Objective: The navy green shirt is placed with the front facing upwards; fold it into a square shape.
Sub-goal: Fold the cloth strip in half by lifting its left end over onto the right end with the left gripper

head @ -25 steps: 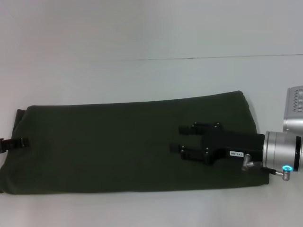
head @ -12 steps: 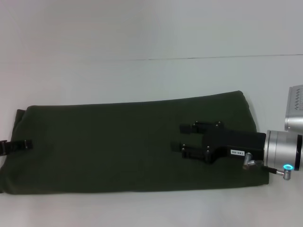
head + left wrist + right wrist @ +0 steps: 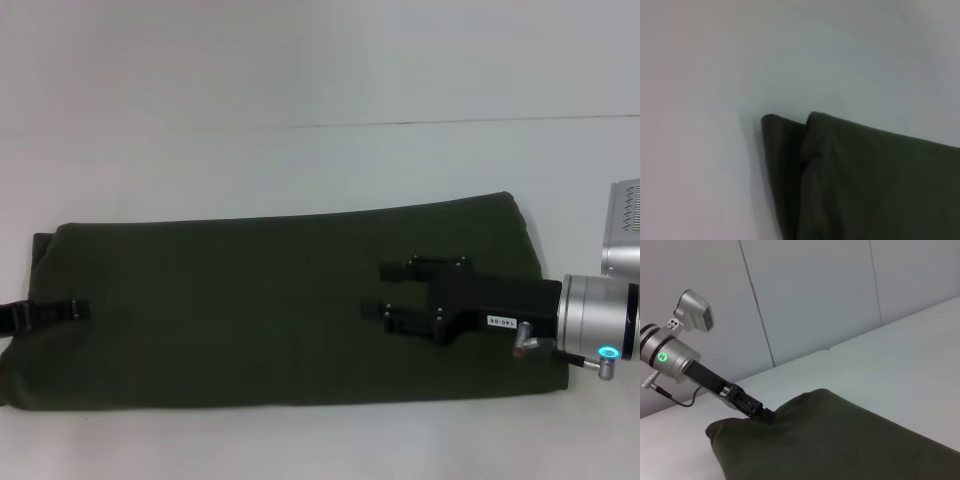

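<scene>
Shirt (image 3: 270, 300) is laid folded into a long band across the tabletop (image 3: 300, 80), crosswise folds outstanding; right gripper (image 3: 385, 292) is held open above it, left gripper (image 3: 50, 312) state undetermined.

A pale, plain worktop (image 3: 300, 160) runs the full width of the scene, with a thin dark seam line crossing it toward the far side. Lying flat on it is the navy green shirt (image 3: 250, 300), folded into a long band that stretches from the left edge nearly to the right, close to the near edge, plain side up.
</scene>
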Robot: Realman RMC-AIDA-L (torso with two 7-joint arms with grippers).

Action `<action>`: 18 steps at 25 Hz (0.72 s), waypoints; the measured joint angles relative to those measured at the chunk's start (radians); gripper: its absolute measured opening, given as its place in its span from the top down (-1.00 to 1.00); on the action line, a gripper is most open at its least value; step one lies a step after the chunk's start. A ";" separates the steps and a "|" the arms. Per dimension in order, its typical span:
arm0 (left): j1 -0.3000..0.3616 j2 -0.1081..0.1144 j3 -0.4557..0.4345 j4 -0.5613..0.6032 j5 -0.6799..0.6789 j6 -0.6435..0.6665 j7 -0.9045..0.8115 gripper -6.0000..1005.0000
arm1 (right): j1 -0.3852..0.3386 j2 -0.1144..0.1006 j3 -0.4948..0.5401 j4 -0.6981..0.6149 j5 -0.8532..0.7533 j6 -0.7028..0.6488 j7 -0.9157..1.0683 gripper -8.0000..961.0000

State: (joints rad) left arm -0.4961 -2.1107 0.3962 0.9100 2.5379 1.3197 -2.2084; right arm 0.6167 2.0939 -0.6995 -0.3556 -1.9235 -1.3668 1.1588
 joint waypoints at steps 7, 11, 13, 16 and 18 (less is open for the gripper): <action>-0.019 0.004 0.016 -0.025 0.002 0.006 -0.012 -0.67 | -0.004 0.000 0.001 -0.002 0.001 0.000 0.004 -0.36; -0.024 0.005 0.051 -0.029 0.003 0.005 -0.013 -0.61 | -0.007 -0.001 0.002 -0.002 0.009 0.000 0.004 -0.35; -0.026 0.004 0.061 -0.030 0.004 0.004 -0.014 -0.58 | -0.007 -0.002 0.002 -0.002 0.010 0.000 0.004 -0.35; -0.030 0.004 0.065 -0.030 0.004 0.004 -0.014 -0.34 | -0.008 -0.002 0.002 -0.002 0.011 0.000 0.004 -0.35; -0.030 0.004 0.066 -0.030 0.004 0.003 -0.014 -0.17 | -0.009 -0.002 0.002 -0.002 0.011 0.000 0.004 -0.35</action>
State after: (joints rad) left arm -0.5265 -2.1070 0.4622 0.8802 2.5420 1.3229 -2.2228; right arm 0.6080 2.0922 -0.6979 -0.3573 -1.9128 -1.3667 1.1628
